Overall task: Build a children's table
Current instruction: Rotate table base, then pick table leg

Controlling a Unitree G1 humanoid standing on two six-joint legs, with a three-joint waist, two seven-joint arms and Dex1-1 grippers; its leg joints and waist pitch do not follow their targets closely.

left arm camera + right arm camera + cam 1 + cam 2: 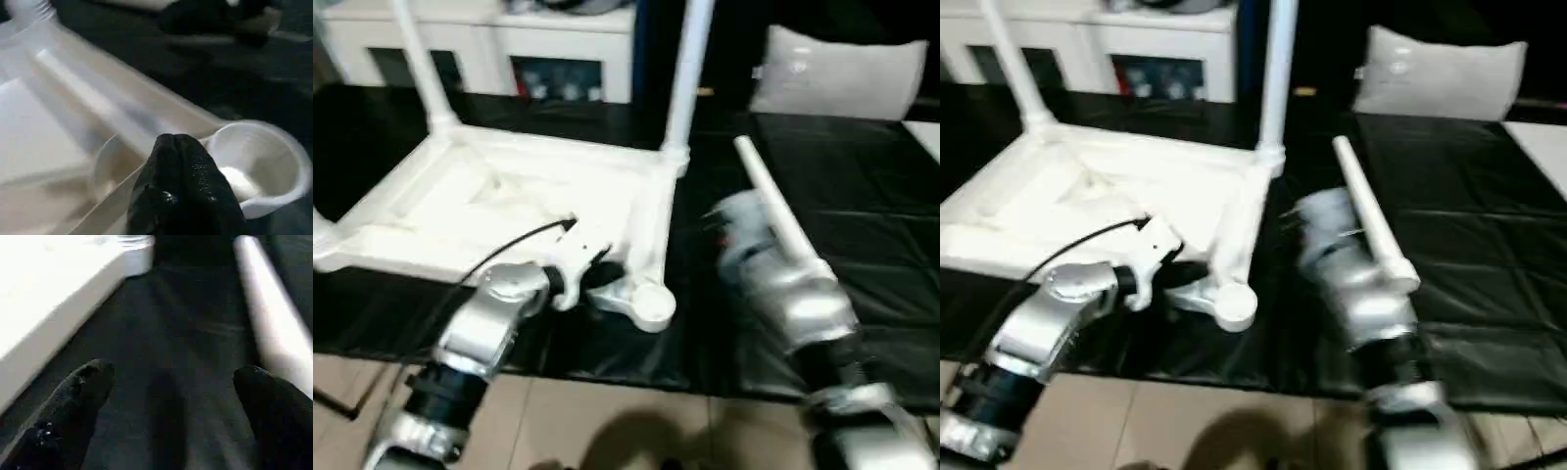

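While the upturned white plastic children's table (pixel 509 206) lies just beyond it, the left gripper (pixel 183 191) is clenched beside a round corner socket (pixel 257 169) — the right gripper (pixel 176 396) gapes, released, beside a loose white tapered leg (pixel 781 217).

tabletop (pixel 509 201): 1 | upright legs fitted (pixel 690 69): 3 | loose leg lying flat (pixel 781 217): 1 | empty corner socket (pixel 651 304): 1 | pillow (pixel 837 73): 1 | cabinet (pixel 489 44): 1
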